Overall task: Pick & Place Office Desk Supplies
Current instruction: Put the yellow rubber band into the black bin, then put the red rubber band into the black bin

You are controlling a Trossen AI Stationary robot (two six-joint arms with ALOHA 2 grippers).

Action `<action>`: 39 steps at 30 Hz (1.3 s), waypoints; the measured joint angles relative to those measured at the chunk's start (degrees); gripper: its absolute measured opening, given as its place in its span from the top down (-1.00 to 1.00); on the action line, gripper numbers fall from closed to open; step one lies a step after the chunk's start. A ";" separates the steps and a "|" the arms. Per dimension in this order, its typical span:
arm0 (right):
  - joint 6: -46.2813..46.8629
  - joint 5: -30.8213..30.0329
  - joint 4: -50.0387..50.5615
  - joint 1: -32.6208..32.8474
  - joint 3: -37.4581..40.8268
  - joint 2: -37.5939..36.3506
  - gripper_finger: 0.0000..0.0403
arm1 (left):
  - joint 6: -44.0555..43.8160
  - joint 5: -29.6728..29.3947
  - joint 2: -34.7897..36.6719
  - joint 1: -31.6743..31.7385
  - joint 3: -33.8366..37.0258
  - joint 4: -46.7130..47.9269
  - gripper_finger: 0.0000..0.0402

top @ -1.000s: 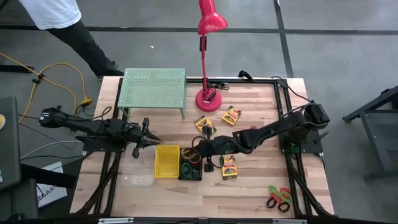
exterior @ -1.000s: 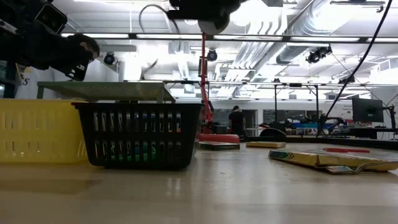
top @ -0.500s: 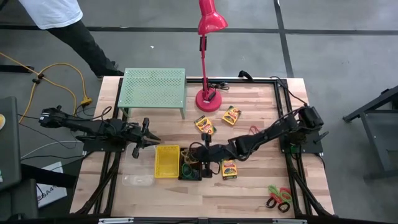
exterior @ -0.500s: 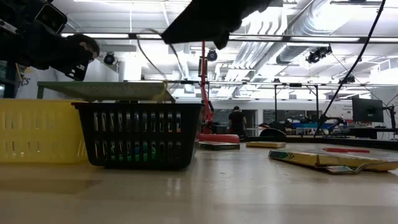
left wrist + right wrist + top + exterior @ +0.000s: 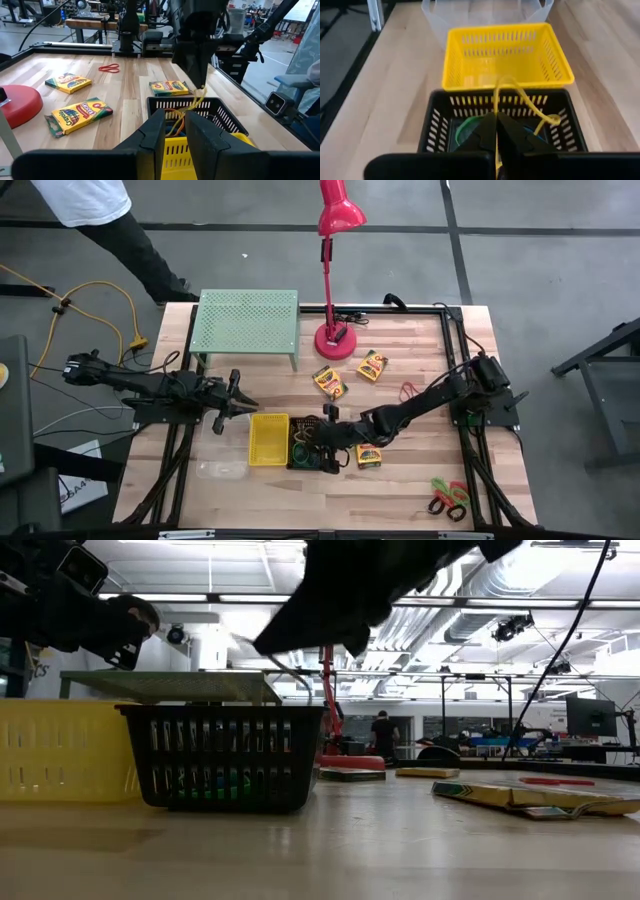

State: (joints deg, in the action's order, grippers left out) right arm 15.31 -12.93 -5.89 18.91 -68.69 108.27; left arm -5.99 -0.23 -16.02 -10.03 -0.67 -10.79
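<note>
My right gripper (image 5: 496,117) hangs over the black mesh bin (image 5: 307,452), shut on a thin yellow loop (image 5: 520,97). Green and other coloured loops (image 5: 464,132) lie inside that bin. Beside it stand a yellow bin (image 5: 268,439) and a clear bin (image 5: 222,468). Three crayon boxes (image 5: 329,381) (image 5: 372,365) (image 5: 368,454) lie flat on the table. The scissors (image 5: 449,498) rest near the front right corner. My left gripper (image 5: 237,395) waits at the table's left, level and open, with nothing between its fingers. My right gripper pinches the yellow loop by one short stretch (image 5: 496,111) at its fingertips. The fingers slant down from the table's right. The remainder of the loop curls slack out beyond the fingertips, above the black bin's open top (image 5: 197,100), clear of the table.
A tall red desk lamp (image 5: 335,340) and a light-green perforated rack (image 5: 247,322) stand at the back. A red loop (image 5: 410,390) lies on the wood to the right. A person stands beyond the far left corner (image 5: 90,210).
My right gripper has come down and toward the table's near edge, over the black mesh bin, rolling a little as it went. It has stayed shut on the yellow loop, which now hangs lower, just above the bin's rim.
</note>
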 joint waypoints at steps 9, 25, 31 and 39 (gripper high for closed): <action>1.42 1.11 -0.40 -0.04 -0.07 -0.11 0.98 | 0.01 -0.01 0.01 0.01 0.00 -0.01 0.65; 1.58 -1.66 -0.37 -0.04 -0.07 -0.11 0.62 | -0.01 -0.02 0.01 0.01 0.00 -0.01 0.65; 1.60 -1.66 -0.62 -0.04 -0.07 -0.11 0.61 | 0.00 0.00 0.01 0.00 0.00 -0.01 0.65; 1.60 -1.56 2.09 -0.86 -0.07 -0.57 0.61 | -0.01 -0.01 0.00 -0.01 0.00 -0.01 0.65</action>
State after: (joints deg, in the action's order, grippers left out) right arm 16.91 -14.49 -3.80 18.04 -68.75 107.70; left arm -5.99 -0.24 -16.03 -10.04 -0.67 -10.80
